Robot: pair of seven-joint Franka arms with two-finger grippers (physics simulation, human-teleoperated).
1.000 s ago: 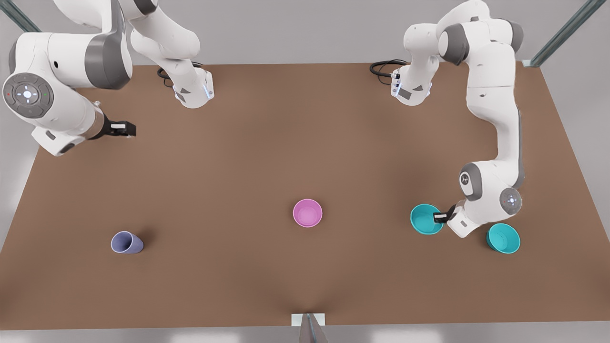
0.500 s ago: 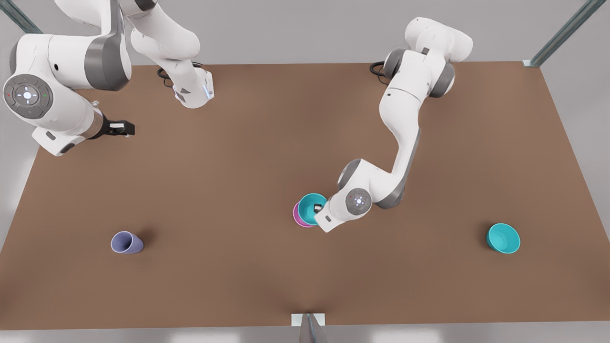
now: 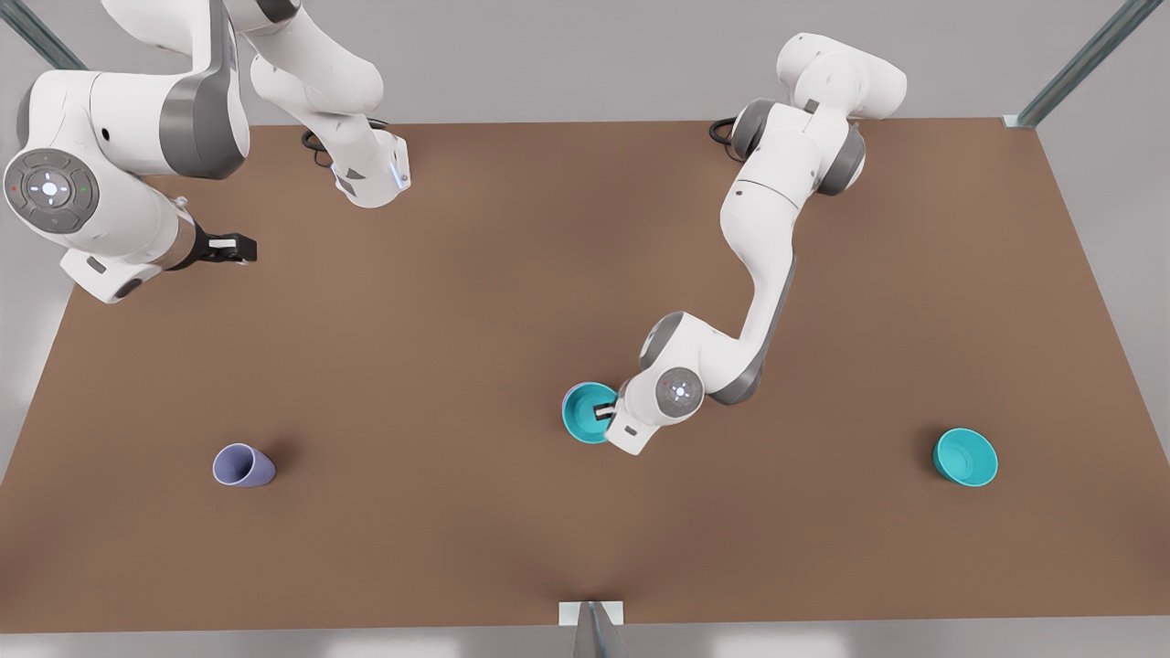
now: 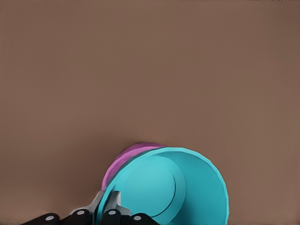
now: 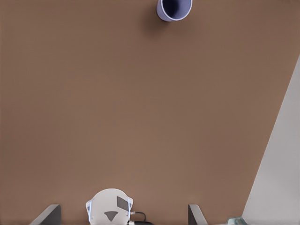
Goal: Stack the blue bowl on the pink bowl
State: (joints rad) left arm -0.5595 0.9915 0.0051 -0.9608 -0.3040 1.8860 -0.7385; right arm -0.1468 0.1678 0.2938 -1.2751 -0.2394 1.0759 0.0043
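The blue bowl (image 3: 583,419) (image 4: 187,187) sits in the pink bowl (image 4: 125,158) at the table's middle, slightly off-centre, so a pink crescent of rim shows in the left wrist view. In the front view the blue bowl covers the pink one almost wholly. My left gripper (image 3: 603,412) (image 4: 108,208) is shut on the blue bowl's rim, one finger inside and one outside. My right gripper (image 3: 239,247) waits high over the table at the front view's far left, fingers spread wide with nothing between them.
A second, slightly wider teal bowl (image 3: 965,457) stands alone at the front view's right. A lavender cup (image 3: 243,466) (image 5: 174,9) stands upright at the front view's left. Both arm bases (image 3: 370,178) stand at the table's back edge.
My left gripper carried the blue bowl from the front view's right to the pink bowl, then lowered it until it covers the pink one. The right arm barely moved.
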